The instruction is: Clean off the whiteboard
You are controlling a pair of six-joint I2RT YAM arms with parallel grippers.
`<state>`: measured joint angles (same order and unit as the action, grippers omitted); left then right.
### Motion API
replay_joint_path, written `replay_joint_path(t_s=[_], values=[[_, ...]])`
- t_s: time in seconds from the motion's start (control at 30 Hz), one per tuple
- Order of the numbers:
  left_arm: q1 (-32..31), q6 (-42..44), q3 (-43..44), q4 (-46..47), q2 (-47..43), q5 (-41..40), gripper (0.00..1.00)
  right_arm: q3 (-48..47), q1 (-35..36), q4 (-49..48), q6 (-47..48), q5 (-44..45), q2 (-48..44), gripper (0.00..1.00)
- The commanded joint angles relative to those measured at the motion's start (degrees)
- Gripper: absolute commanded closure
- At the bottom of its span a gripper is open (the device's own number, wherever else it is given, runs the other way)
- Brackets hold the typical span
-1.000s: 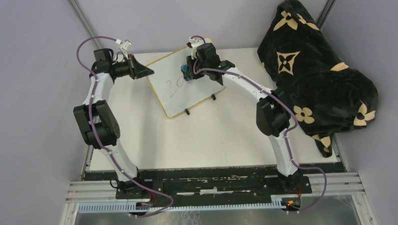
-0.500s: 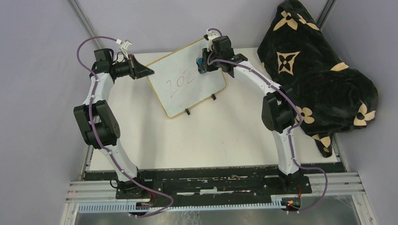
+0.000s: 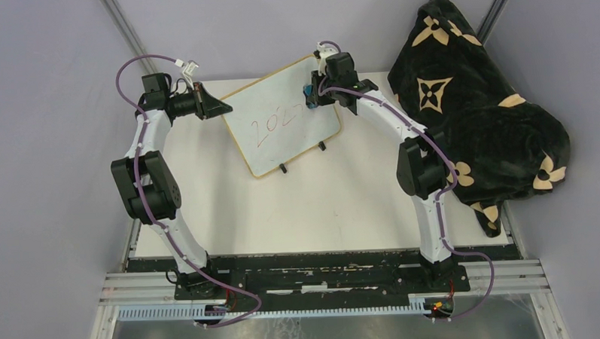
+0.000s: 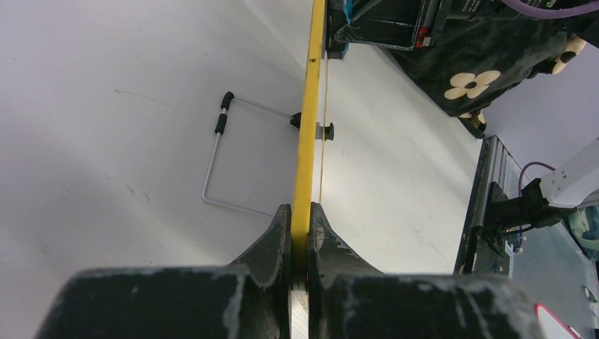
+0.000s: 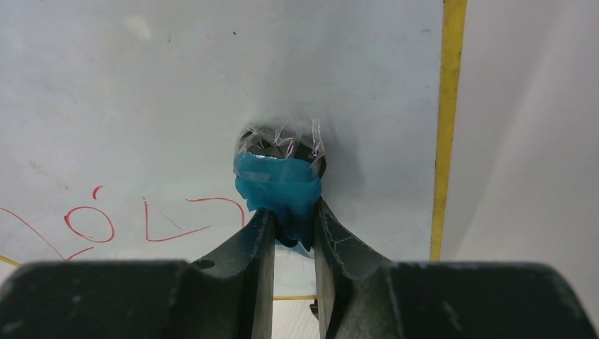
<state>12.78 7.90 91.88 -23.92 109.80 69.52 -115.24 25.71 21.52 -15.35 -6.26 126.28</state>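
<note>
Soft, even light is coming from overhead, the table [image 3: 306, 207] is glowing pale with faint shadows, and close-up fingers [image 4: 268, 247] are looking slightly blurry.

The whiteboard [image 3: 281, 140] is standing propped across the far middle of the bench [image 3: 313, 210], blocking passage there. The left pincer [image 3: 221, 108] is clamping its left edge, and the right pincer [image 3: 310, 100], gripping a blue pad [image 5: 279, 187], is crowding its far right corner. A black patterned blanket [image 3: 479, 110] is heaping over the bench's right side, narrowing the way on that pincer's right. The bench's near half is lying open.
</note>
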Motion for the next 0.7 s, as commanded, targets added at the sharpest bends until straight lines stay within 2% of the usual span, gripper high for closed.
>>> replay_joint_path(t_s=[0.0,0.2,0.33,0.53,0.67], values=[[0.33,5.69,-0.44,-2.74,-0.12,-8.01,0.97,1.71,0.87,-2.61,0.51,2.02,-1.8,0.99],[0.23,5.67,-0.98,-2.76,-0.15,-7.98,0.97,2.38,6.33,-3.23,0.68,1.68,-2.73,0.99],[0.23,5.62,-1.04,-2.74,-0.2,-7.96,0.97,-0.52,9.7,-2.38,1.16,1.16,-1.58,1.0],[0.23,5.68,-1.14,-2.8,-0.62,-7.95,0.97,-3.26,9.93,-0.94,0.54,2.0,1.43,0.99],[0.25,5.99,-1.26,-3.15,-0.75,-8.04,0.97,-1.51,7.07,-0.96,-0.72,2.7,0.85,1.0]])
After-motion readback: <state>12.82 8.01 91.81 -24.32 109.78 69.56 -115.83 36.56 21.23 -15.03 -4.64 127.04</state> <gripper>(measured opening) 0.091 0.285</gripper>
